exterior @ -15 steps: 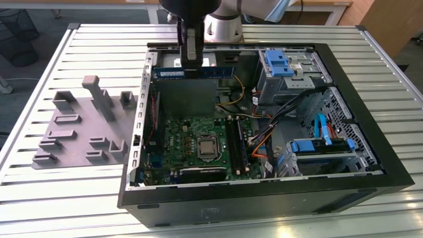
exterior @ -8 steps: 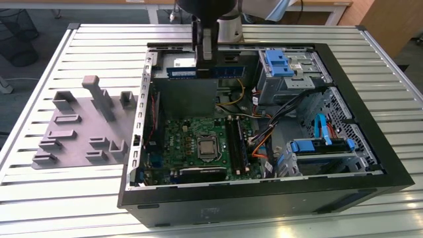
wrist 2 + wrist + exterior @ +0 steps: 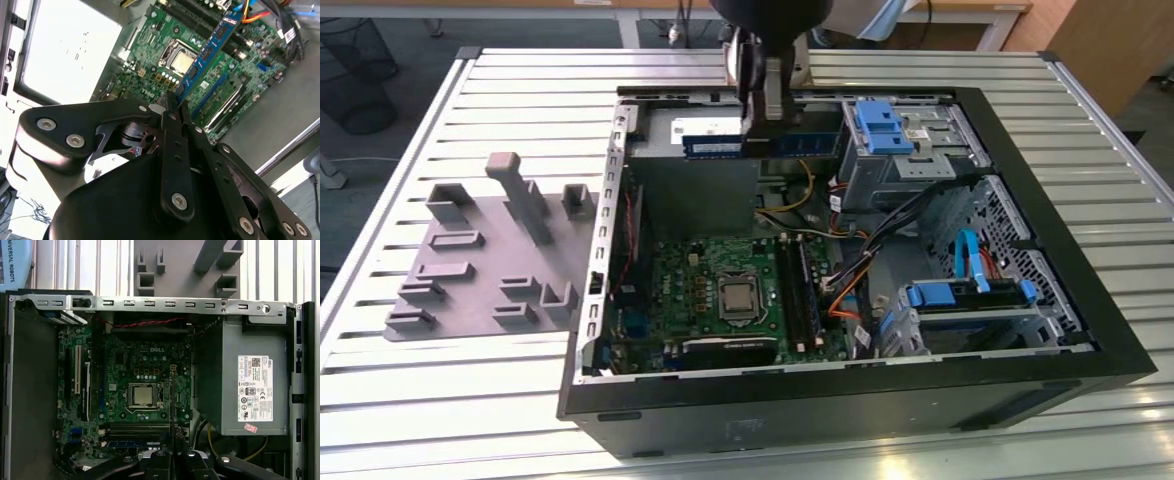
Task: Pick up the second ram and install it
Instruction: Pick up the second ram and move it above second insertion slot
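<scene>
The second ram point(image 3: 715, 147) is a thin blue-green stick held level and edge-down above the open computer case point(image 3: 1067, 330), over its far side by the power supply. My gripper point(image 3: 765, 120) is shut on the stick's middle from above. In the second wrist view the fingers point(image 3: 172, 107) pinch the middle of the ram point(image 3: 210, 50), one half of which reaches out over the green motherboard point(image 3: 165, 40). In the first wrist view the gripper point(image 3: 172, 457) looks straight down, with the ram point(image 3: 171, 405) a thin dark line. The long black slots point(image 3: 137, 430) lie just beside the processor point(image 3: 142, 395).
A grey holder plate with upright blocks point(image 3: 487, 260) lies on the slatted table at the exterior view's left of the case. Inside the case are the grey power supply point(image 3: 250, 385), drive cages with blue tabs point(image 3: 887, 125), and loose cables point(image 3: 854, 270) near the slots.
</scene>
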You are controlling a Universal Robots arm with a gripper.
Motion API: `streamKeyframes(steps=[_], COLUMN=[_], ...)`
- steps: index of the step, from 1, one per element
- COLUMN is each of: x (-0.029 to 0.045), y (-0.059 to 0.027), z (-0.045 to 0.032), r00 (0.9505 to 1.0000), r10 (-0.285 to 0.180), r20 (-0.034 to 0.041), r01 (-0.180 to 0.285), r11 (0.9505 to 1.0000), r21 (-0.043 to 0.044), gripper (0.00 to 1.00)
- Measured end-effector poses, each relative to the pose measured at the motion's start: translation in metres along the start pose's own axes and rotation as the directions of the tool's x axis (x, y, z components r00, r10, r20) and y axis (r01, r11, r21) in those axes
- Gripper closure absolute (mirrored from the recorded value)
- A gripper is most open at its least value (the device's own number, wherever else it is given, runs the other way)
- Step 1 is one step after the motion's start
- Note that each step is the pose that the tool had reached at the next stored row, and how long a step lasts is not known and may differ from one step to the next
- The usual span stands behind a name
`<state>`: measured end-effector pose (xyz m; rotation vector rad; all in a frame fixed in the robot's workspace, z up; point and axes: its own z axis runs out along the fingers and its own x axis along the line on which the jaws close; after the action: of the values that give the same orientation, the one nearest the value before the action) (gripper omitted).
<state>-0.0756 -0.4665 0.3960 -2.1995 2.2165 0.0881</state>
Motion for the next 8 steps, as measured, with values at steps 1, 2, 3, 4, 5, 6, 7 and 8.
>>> streamKeyframes(steps=[1,2,3,4,5,6,7,8], x=[0.0,0.0,-0.0001,-0.0001,-0.0001,-0.0001,-0.0002,-0.0002], y=[-0.0027,-0.0053,-0.008,-0.0107,-0.0135,-0.0162,-0.0192,-0.022], z=[-0.0001,-0.0002,-0.0003,-0.0003,-0.0004,-0.0005,-0.0006,-0.0006], r00=[1.0,1.0,1.0,1.0,1.0,1.0,1.0,1.0], r10=[0.0,0.0,0.0,0.0,0.0,0.0,0.0,0.0], r20=[-0.0001,-0.0001,-0.0001,-0.0001,0.0,-0.0001,-0.0001,-0.0001], r01=[0.0,0.0,0.0,0.0,0.0,0.0,0.0,0.0], r11=[1.0,1.0,1.0,1.0,1.0,1.0,1.0,1.0], r21=[0.0,0.0,-0.0001,-0.0001,0.0,-0.0001,-0.0001,0.0], gripper=[0.86,0.86,0.86,0.86,0.86,0.86,0.86,0.86])
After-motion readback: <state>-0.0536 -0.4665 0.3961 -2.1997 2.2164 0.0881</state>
